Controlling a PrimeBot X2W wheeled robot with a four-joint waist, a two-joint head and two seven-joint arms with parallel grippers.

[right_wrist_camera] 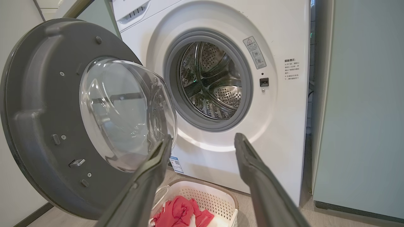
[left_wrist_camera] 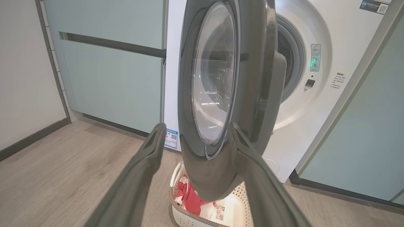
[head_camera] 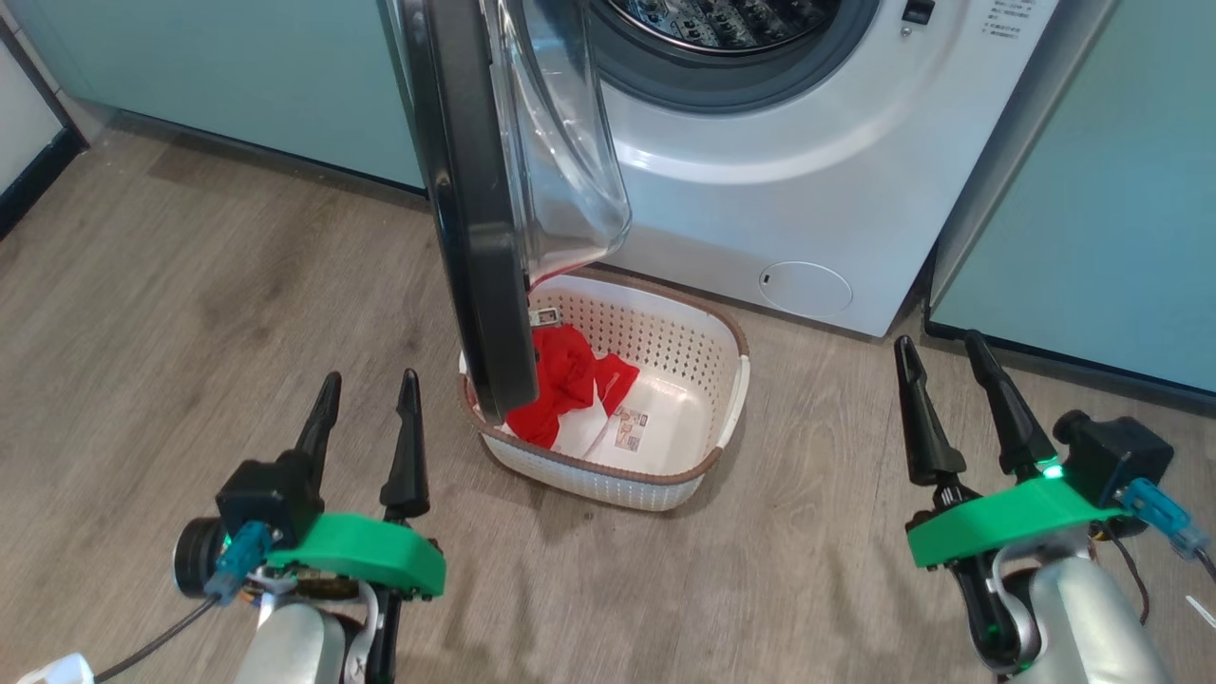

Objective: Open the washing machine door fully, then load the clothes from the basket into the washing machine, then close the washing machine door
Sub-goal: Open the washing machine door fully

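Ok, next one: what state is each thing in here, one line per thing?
washing machine door: open, swung out above the basket
drum: no clothes visible inside
basket: on the floor, holding the clothes
clothes: bunched at the basket's left end
left gripper: open, empty
right gripper: open, empty

head: looking down | wrists: low, facing washing machine (right_wrist_camera: 284,126) | shared: basket (head_camera: 655,332)
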